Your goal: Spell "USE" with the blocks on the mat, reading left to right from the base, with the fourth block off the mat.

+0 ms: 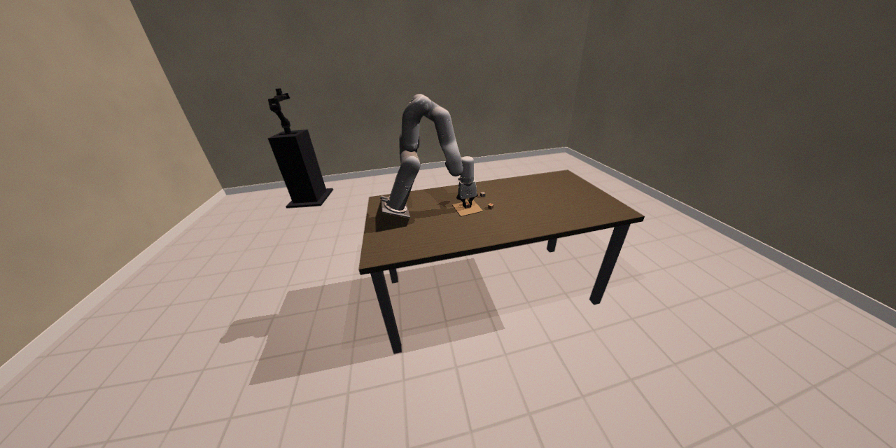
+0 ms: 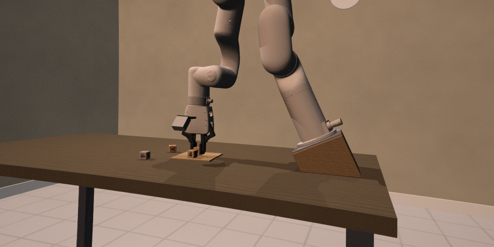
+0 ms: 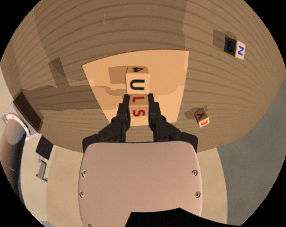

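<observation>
My gripper (image 1: 467, 204) (image 2: 197, 151) (image 3: 138, 101) is shut on the S block (image 2: 197, 148) (image 3: 138, 113), with S on top and a red L on its side towards the U block. It holds it low over the mat (image 1: 463, 211) (image 2: 214, 157) (image 3: 168, 63); I cannot tell whether it touches the mat. The U block (image 2: 191, 154) (image 3: 137, 84) lies on the mat, U up, close beside the held block on the base viewer's left. The E block (image 1: 482, 194) (image 2: 172, 148) (image 3: 204, 122) lies off the mat, E up, beyond its far edge.
The fourth block (image 1: 490, 206) (image 2: 144, 155) (image 3: 240, 50) lies with N up on the table (image 1: 563, 201) (image 2: 103, 162), beyond the mat's far edge, farther out than the E block. The robot's base (image 1: 395, 210) (image 2: 324, 155) stands at the other end.
</observation>
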